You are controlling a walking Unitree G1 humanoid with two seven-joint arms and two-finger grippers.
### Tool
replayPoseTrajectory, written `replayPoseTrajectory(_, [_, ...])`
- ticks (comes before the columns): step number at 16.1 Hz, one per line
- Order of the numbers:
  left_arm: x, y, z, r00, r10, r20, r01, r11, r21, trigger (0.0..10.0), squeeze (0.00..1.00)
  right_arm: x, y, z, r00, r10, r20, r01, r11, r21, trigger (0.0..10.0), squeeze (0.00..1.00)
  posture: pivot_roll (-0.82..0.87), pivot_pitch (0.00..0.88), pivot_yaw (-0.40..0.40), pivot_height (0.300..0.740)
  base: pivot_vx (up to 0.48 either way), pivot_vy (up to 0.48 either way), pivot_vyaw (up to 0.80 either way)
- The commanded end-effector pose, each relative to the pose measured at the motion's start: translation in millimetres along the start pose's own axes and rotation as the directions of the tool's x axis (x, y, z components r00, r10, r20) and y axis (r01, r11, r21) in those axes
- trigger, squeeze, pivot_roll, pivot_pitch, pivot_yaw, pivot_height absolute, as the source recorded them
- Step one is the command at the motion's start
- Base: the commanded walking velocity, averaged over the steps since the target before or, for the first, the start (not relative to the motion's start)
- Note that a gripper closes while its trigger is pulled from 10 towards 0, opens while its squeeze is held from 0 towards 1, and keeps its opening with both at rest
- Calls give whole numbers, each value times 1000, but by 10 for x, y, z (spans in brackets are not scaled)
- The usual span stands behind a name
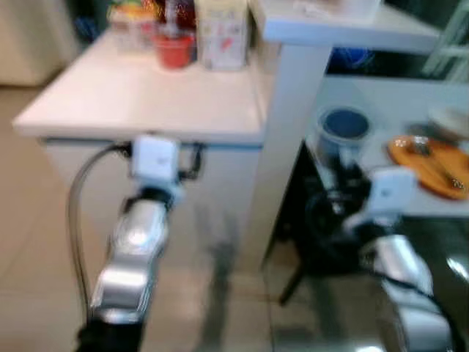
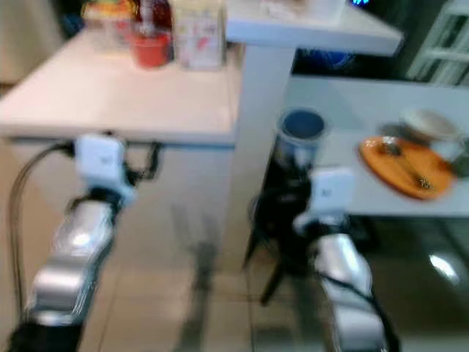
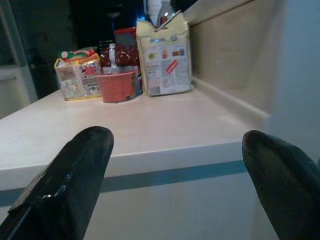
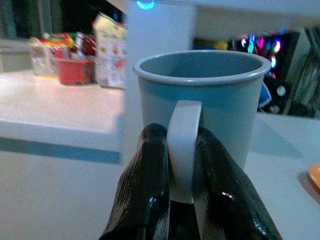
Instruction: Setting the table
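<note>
Right gripper [image 4: 182,200] pinches the mug [image 4: 200,110] by its handle; left gripper [image 3: 175,190] gapes empty. Keep it level, set it near the plate [image 2: 407,167].

White pillar [image 1: 293,132] splits counter [image 1: 139,99] from table w/ orange plate [image 1: 432,165].

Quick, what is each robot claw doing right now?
Left claw: open, holding nothing, in front of the white counter.
Right claw: closed on the handle of the blue mug.
</note>
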State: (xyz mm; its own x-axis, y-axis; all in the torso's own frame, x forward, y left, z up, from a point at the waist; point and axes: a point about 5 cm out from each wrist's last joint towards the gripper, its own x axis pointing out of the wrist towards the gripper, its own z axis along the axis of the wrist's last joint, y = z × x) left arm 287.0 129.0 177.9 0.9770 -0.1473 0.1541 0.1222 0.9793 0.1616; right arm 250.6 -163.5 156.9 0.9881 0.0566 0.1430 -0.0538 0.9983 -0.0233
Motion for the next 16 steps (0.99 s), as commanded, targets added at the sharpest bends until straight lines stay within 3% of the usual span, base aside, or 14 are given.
replayPoseTrajectory(1, [20,69,41,1000,23,19,-23,1000,18,10000,192,38,25,67,999,-12,30,11,1000,19,10000,0,-29,0,-27,740,0,-409,0])
replayPoseTrajectory(16, [114,-9,94,999,-7,46,6,1000,14,10000,184,129,-83,118,993,-110,50,109,994,21,10000,0,-60,0,3,740,0,-409,0])
